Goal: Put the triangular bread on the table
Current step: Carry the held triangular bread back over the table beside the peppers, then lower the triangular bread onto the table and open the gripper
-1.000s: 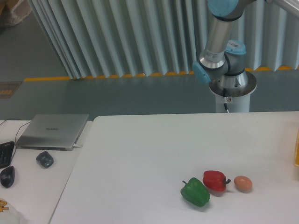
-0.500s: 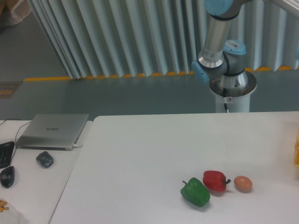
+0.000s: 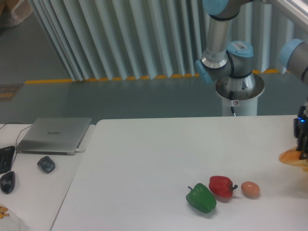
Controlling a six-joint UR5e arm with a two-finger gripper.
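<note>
The triangular bread (image 3: 291,156), orange-yellow, shows at the far right edge, well above the white table (image 3: 144,159). My gripper (image 3: 303,148) is dark and cut off by the frame's right edge. It stands over the bread and appears shut on its right part. The fingers themselves are mostly out of frame. The arm's elbow (image 3: 294,55) and base (image 3: 239,91) stand behind the table.
A green pepper (image 3: 201,198), a red pepper (image 3: 221,186) and a tan-pink egg (image 3: 250,189) lie in a row at the front of the table. A laptop (image 3: 54,134), two mice (image 3: 46,164) and a keyboard (image 3: 4,156) are on the left desk.
The gripper and the bread have come into view from the right edge, moving left. The arm's upper links have swung leftward. The peppers and egg have not moved.
</note>
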